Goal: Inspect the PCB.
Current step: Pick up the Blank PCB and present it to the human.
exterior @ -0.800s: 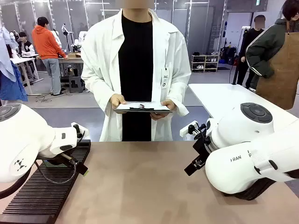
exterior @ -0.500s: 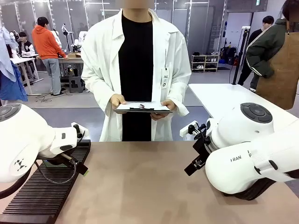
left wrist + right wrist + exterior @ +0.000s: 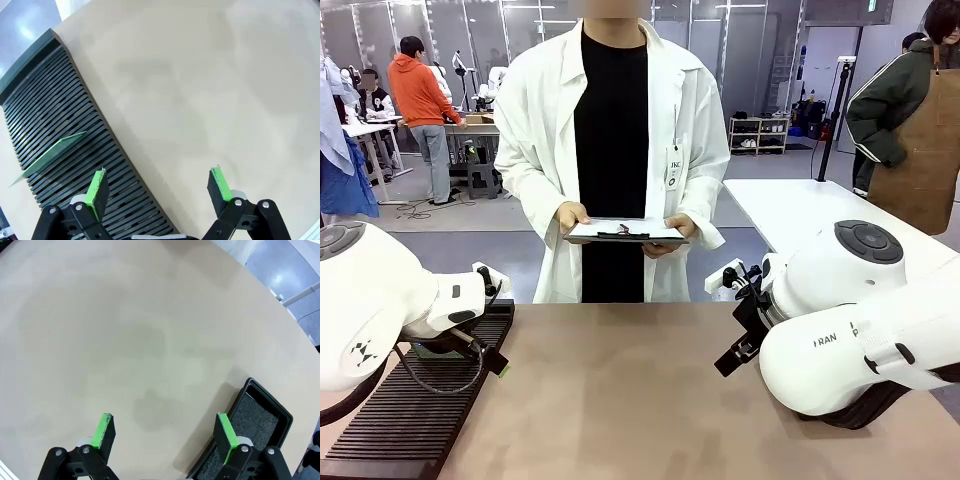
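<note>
The left gripper [image 3: 159,172] is seen spread to its full width, released and empty, with bare table [image 3: 210,80] and part of the slotted tray between its pads. The right gripper [image 3: 163,416] is likewise held wide open over the tabletop, and nothing is grasped or touched.

One PCB [image 3: 50,152] is counted: it is set on edge, tilted, in the black slotted tray [image 3: 65,100], at about 8 o'clock in the left wrist view, just beside the left finger. One slotted tray is seen. One black foam-lined tray [image 3: 255,425] is found at 4 o'clock in the right wrist view. One clipboard [image 3: 625,232] is held by the person [image 3: 610,120] at 12 o'clock across the table.
</note>
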Action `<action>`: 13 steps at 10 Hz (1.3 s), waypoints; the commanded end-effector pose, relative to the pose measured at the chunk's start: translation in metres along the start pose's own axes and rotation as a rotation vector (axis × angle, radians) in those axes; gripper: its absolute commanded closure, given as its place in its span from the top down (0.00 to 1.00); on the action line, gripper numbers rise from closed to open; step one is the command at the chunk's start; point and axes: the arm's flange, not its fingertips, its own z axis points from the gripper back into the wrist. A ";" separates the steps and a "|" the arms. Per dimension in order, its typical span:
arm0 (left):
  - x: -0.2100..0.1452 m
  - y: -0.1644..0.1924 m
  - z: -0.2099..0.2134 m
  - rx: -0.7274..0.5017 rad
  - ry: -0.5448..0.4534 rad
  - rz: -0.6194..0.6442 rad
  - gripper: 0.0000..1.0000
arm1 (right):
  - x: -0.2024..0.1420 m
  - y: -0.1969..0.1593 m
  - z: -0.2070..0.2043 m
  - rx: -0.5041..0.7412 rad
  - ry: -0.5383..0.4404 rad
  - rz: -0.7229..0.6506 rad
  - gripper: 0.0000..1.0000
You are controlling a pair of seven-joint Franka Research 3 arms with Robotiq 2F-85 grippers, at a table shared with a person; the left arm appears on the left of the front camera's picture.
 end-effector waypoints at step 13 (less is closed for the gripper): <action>-0.102 0.143 0.126 -0.854 -0.169 0.357 1.00 | -0.107 -0.113 0.139 0.863 -0.239 -0.321 1.00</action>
